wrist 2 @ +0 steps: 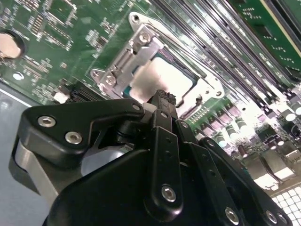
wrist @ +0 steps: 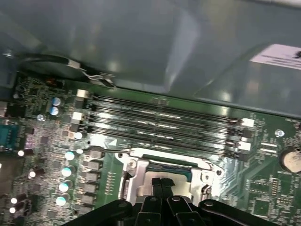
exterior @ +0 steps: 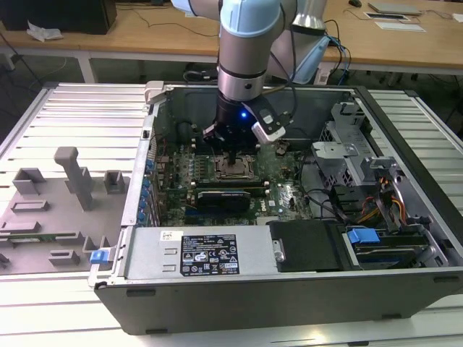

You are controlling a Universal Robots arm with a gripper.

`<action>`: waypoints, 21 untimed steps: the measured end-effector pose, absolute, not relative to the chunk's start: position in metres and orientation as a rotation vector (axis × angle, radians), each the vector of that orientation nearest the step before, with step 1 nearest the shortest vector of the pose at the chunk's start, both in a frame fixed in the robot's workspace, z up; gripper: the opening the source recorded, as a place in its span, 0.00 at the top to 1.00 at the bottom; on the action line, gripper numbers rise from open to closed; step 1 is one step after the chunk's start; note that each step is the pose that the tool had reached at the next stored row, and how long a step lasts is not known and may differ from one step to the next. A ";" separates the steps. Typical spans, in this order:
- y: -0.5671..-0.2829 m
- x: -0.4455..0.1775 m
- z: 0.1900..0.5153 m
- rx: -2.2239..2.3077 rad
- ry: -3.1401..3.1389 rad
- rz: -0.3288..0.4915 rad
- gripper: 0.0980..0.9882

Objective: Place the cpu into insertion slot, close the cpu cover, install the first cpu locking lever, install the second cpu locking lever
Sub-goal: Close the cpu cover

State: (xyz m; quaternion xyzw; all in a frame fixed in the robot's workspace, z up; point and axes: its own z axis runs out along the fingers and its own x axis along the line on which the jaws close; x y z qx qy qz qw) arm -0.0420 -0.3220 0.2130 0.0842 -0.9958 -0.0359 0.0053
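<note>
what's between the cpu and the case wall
Long parallel memory slots lie between the cpu and the case wall, as the first wrist view shows.

Dull silver-grey cpu (wrist 2: 162,77), shiny silver cpu cover (wrist 2: 141,44), green motherboard (wrist 2: 70,28), black claw (wrist: 162,182), pale blue arm (exterior: 249,18)

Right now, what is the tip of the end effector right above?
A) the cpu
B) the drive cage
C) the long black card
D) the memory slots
A. In the second wrist view the end effector points its tip at the silver-topped cpu, which lies on the green motherboard.
</note>
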 end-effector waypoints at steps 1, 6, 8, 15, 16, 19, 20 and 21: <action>-0.322 -0.044 0.213 0.264 -3.118 -0.112 0.99; -0.323 -0.054 0.213 0.264 -3.119 -0.113 0.99; -0.323 -0.058 0.211 0.263 -3.119 -0.121 0.99; -0.325 -0.061 0.205 0.258 -3.120 -0.160 0.99; -0.325 -0.061 0.205 0.254 -3.120 -0.165 0.99; -0.325 -0.059 0.203 0.244 -3.121 -0.178 0.99; -0.325 -0.058 0.203 0.242 -3.122 -0.182 0.99; -0.325 -0.058 0.203 0.239 -3.122 -0.186 0.99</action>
